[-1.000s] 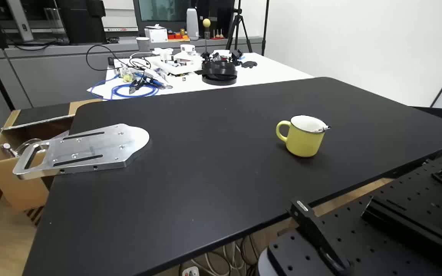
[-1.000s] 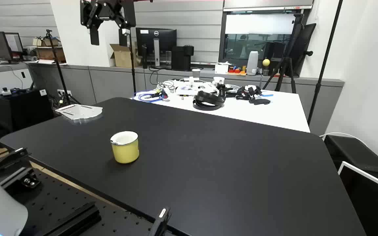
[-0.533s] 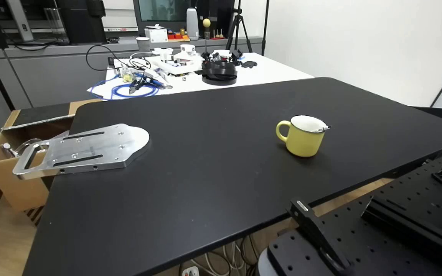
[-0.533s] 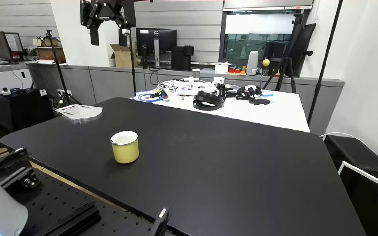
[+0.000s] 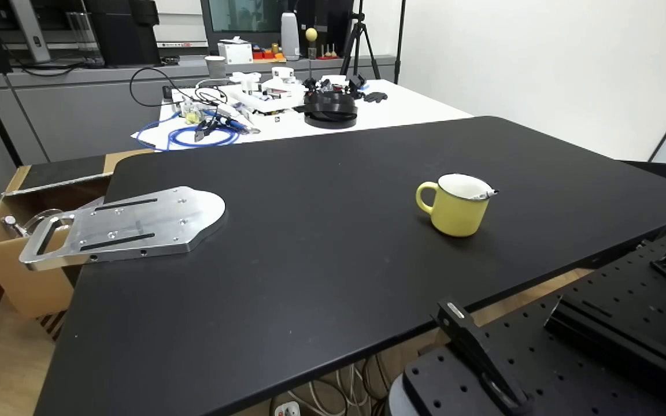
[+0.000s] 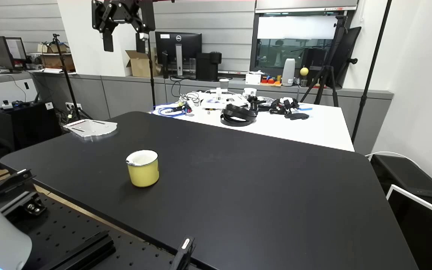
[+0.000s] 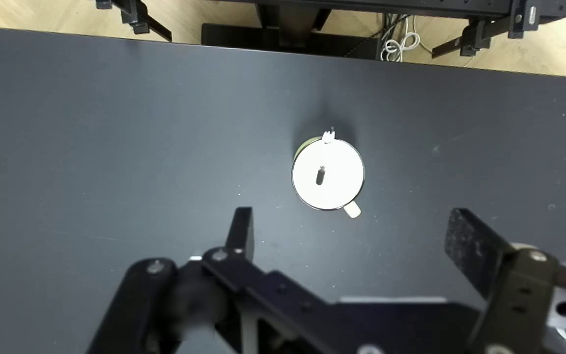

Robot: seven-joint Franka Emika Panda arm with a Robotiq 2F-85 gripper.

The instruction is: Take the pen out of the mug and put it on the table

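One pen (image 7: 320, 175) leans in the mug (image 5: 458, 212), w/ one end poking out over the rim approx. opp. the handle; mug upright on the black table (image 5: 310, 260). Up high in an exterior view, gripper (image 6: 124, 45) hangs w/ fingers spread wide, well apart from both. Per wrist cam, pen's past the fingertips, sideways btwn them.

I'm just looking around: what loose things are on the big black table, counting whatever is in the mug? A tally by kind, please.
Mug: 1, yellow
Pen: 1, leaning inside it, one end poking out
Metal plate: 1, partly jutting past the edge of the table
Total: 3
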